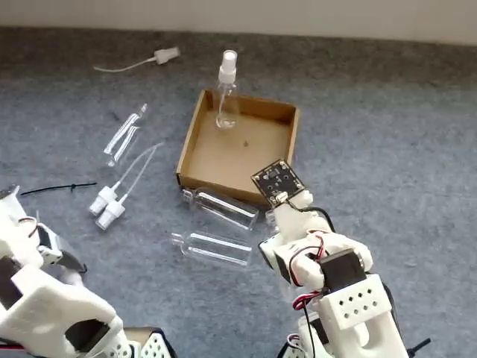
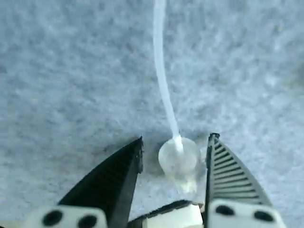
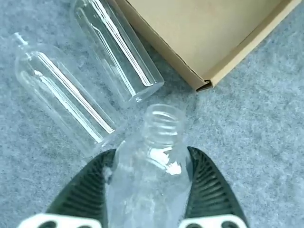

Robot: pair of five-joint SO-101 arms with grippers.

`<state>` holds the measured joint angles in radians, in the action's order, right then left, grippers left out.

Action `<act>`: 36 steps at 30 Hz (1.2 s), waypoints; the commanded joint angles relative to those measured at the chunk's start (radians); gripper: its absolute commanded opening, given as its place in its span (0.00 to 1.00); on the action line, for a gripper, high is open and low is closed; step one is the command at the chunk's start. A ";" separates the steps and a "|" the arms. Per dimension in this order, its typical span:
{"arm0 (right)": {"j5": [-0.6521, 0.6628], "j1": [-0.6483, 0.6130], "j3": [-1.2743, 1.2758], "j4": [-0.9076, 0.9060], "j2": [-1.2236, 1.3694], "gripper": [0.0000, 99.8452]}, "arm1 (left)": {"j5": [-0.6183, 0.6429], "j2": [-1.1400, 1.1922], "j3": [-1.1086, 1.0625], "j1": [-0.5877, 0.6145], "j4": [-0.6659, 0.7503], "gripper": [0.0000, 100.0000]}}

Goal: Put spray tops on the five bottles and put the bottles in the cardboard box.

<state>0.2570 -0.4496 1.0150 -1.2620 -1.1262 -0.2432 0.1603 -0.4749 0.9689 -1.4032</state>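
Observation:
My right gripper [image 3: 152,152] is shut on a clear bottle [image 3: 156,161] just above the carpet; its open threaded neck points toward a corner of the cardboard box [image 3: 209,57]. Two more clear bottles [image 1: 220,207] [image 1: 216,248] lie side by side in front of the box [image 1: 238,153]. A capped bottle [image 1: 226,97] stands in the box's far corner. My left gripper [image 2: 175,138] is open, its fingers on either side of a white spray top [image 2: 179,161] lying on the carpet, tube trailing away. Two spray tops [image 1: 108,207] lie left of the box.
Another clear bottle [image 1: 125,133] lies further left, and one spray top [image 1: 165,55] with its tube sits near the far edge. A black cable tie [image 1: 56,188] lies on the grey carpet. The right arm [image 1: 328,276] hangs over the box's near right corner.

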 commanded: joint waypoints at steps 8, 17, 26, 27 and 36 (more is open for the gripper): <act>-0.009 0.010 -0.064 -0.001 0.007 0.02 | -0.770 -0.447 0.036 -0.005 0.021 0.22; -0.009 0.010 -0.064 -0.001 0.007 0.02 | -1.765 -0.670 -0.200 -0.085 -0.051 0.19; -0.008 0.010 -0.064 -0.001 0.008 0.02 | -2.236 -0.802 -0.532 -0.091 0.169 0.20; -0.008 0.010 -0.064 -0.001 0.010 0.02 | -2.240 -0.806 -0.545 -0.091 0.186 0.21; -0.006 0.010 -0.065 -0.001 0.010 0.02 | -2.254 -0.812 -0.495 -0.042 0.206 0.23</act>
<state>0.2570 -0.4496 1.0150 -1.2620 -1.1201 -1.3955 -0.6268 -1.0242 0.8953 -1.2052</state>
